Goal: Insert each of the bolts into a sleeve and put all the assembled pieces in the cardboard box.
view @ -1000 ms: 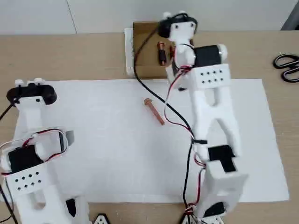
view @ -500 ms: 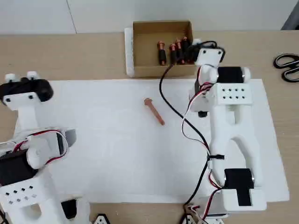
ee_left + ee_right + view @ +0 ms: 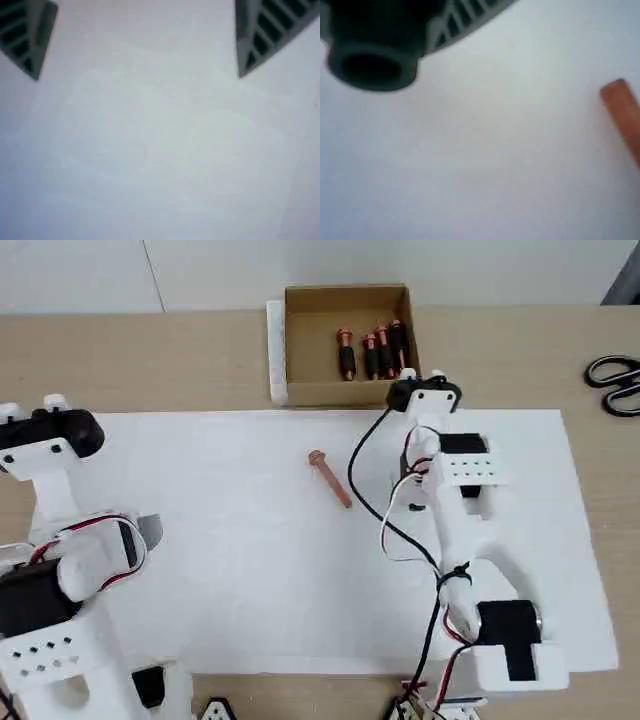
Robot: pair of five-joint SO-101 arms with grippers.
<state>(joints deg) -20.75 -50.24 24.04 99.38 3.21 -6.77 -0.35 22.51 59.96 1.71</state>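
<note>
Left claw (image 3: 137,75) gaping wide, gripping nothing; right claw (image 3: 412,465): holding a black sleeve. Four assembled pieces (image 3: 372,350) lying in cardboard box (image 3: 300,340), upper centre. One bare bolt (image 3: 330,478), mid-frame, awaiting sleeve.

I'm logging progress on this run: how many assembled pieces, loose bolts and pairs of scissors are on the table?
Assembled pieces, in the cardboard box: 4
Loose bolts, on the white sheet: 1
Scissors, on the bare table beside the sheet: 1
Total: 6
</note>
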